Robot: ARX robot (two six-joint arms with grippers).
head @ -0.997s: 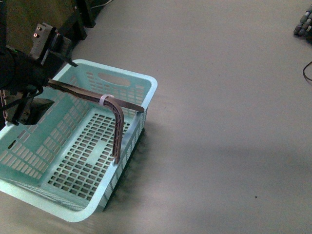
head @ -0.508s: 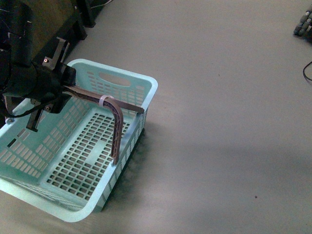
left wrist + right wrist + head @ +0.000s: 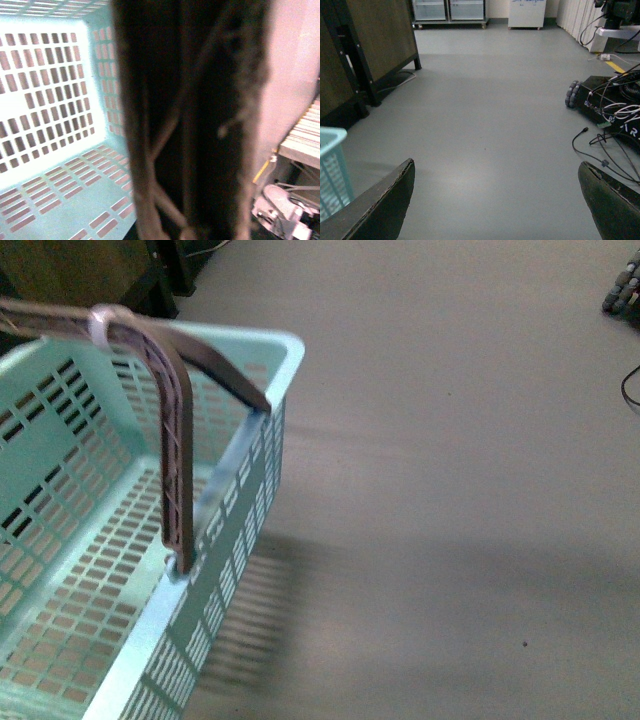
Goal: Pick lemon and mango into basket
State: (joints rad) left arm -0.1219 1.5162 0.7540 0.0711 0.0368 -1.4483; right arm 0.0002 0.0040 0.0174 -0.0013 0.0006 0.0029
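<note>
Your right hand [image 3: 495,170]: wide open, empty, open floor [image 3: 485,100] ahead of it. At your left hand, the basket [image 3: 45,100] handle [image 3: 190,125] fills the view; grip can't tell.

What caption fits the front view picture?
Blue basket with brown handle up, no fruit showing, grey floor beside.

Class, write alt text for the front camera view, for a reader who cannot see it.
A light aqua-blue slotted basket fills the left side, nothing visible inside it, its brown handle raised upright with a pale band around the top. Grey floor lies to its right; no robot arm or fruit shows.
</note>
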